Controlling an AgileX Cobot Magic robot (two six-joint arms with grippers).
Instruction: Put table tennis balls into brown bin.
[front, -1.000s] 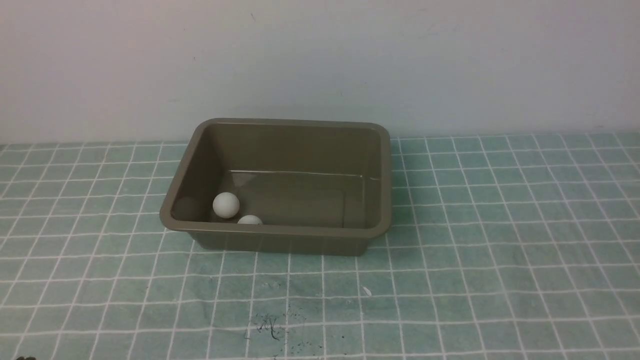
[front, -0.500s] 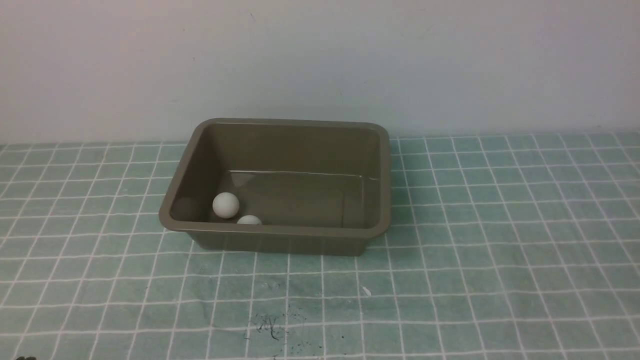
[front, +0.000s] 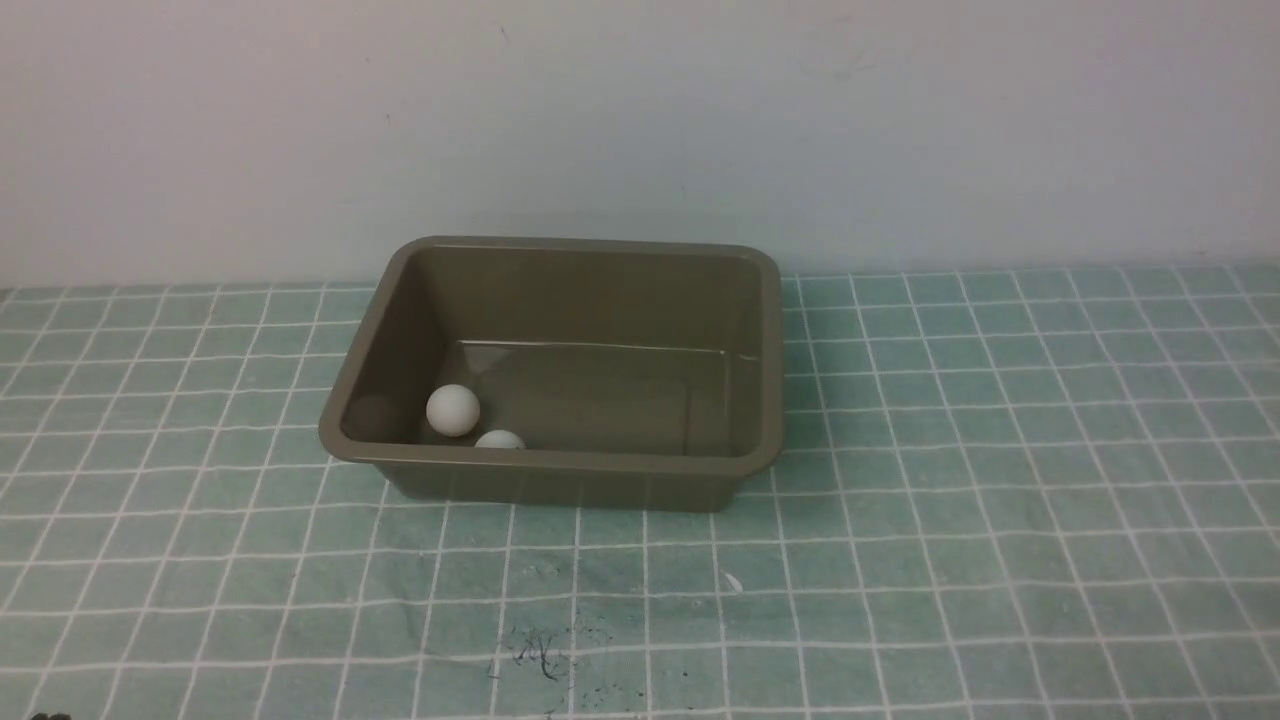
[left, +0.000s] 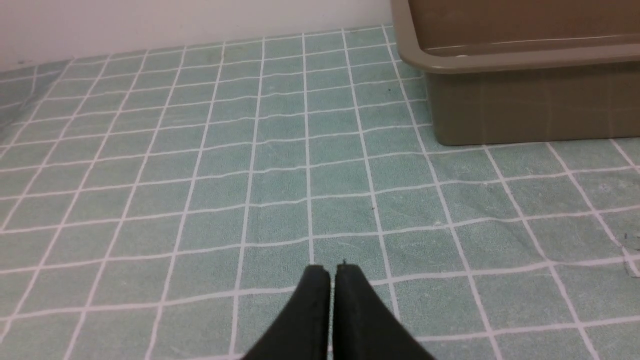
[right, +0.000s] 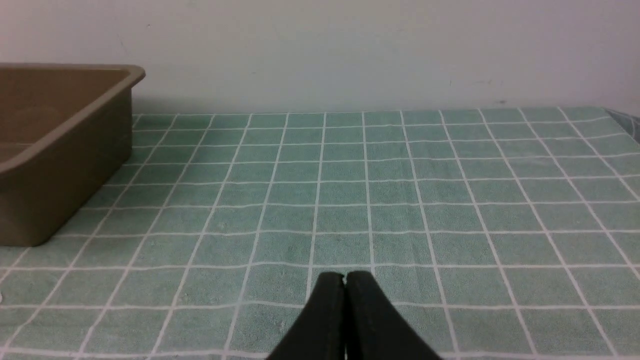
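Observation:
The olive-brown bin (front: 762, 350) stands mid-table near the back wall in the front view. Two white table tennis balls lie inside it at the near left corner: one ball (front: 452, 410) fully shows, the other ball (front: 499, 440) is half hidden behind the near rim. The left wrist view shows the bin's corner (left: 520, 100) and my left gripper (left: 332, 270) shut, empty, low over the cloth. In the right wrist view my right gripper (right: 345, 277) is also shut on nothing, with the bin (right: 60, 165) off to one side. Neither gripper shows in the front view.
A teal cloth with a white grid (front: 1000, 500) covers the table. A dark smudge (front: 540, 655) marks the cloth near the front edge. A plain pale wall (front: 640, 120) rises right behind the bin.

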